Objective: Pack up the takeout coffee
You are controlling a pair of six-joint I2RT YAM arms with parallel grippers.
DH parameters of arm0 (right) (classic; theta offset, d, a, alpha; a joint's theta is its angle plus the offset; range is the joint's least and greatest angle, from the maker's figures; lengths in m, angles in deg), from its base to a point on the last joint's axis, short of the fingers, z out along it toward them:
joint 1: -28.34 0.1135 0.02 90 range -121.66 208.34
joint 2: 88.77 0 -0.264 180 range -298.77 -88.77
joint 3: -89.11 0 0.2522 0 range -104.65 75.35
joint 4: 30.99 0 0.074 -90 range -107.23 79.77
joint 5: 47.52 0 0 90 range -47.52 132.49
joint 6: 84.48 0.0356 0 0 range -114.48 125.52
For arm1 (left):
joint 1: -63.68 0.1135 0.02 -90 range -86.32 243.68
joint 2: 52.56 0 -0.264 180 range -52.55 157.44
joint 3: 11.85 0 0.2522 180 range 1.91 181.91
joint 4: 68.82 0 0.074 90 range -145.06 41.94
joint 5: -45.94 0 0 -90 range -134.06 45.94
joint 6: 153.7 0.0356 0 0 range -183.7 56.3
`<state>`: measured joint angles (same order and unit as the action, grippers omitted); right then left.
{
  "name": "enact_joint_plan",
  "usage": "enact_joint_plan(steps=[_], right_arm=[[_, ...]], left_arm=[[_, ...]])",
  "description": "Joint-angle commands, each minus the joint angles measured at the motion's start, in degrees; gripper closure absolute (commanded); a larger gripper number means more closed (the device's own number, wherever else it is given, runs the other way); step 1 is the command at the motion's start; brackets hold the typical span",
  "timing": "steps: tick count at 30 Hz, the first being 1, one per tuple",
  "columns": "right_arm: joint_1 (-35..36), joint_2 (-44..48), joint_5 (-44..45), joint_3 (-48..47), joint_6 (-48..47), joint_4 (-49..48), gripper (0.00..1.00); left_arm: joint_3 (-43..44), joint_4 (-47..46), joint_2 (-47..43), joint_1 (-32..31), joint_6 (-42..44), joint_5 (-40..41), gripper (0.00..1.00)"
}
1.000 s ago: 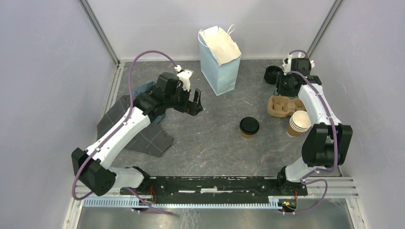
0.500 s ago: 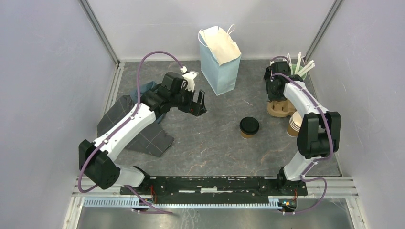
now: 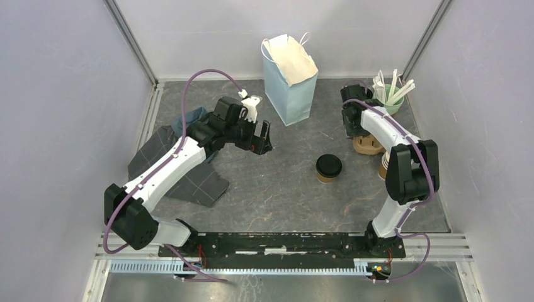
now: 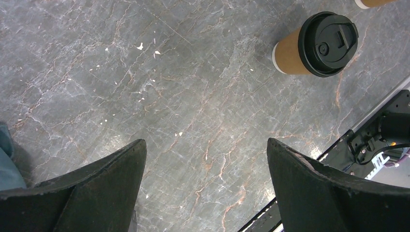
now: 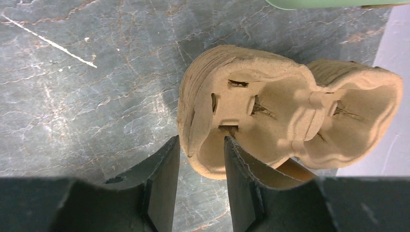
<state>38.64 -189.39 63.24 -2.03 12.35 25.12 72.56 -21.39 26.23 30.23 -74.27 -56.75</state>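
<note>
**Takeout coffee** [image 3: 328, 168]: upright and lidded on the open tabletop [image 3: 277, 195] at mid-scene, well apart from both hands. Not packed.

**Left hand** [image 4: 205, 145]: spread wide and empty above bare tabletop, with the coffee off to one side.

**Right hand** [image 5: 200, 140]: part open over the end wall of the pulp cup carrier [image 5: 285, 106], not yet gripping it. The carrier is on the tabletop.

**Paper bag** [image 3: 289, 78]: stands open at the rear.

**Assessment:** early stage. Seating the coffee and bagging it both appear outstanding.
</note>
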Motion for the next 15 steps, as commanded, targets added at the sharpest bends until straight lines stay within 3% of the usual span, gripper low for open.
enact_joint_plan(steps=[1,6,15], right_arm=[[1.29,-1.56,7.73,-3.67,2.02,2.78,0.58],[2.74,-2.15,12.49,-4.74,1.76,3.42,0.64],[6.26,-5.47,21.25,-7.88,2.58,6.72,0.65]], left_arm=[[-0.23,-1.96,-1.25,0.32,2.08,-0.90,0.00],[-0.77,-2.17,-1.54,0.32,2.13,-0.75,0.00],[-1.10,-2.35,-1.44,0.40,2.46,-0.93,0.00]])
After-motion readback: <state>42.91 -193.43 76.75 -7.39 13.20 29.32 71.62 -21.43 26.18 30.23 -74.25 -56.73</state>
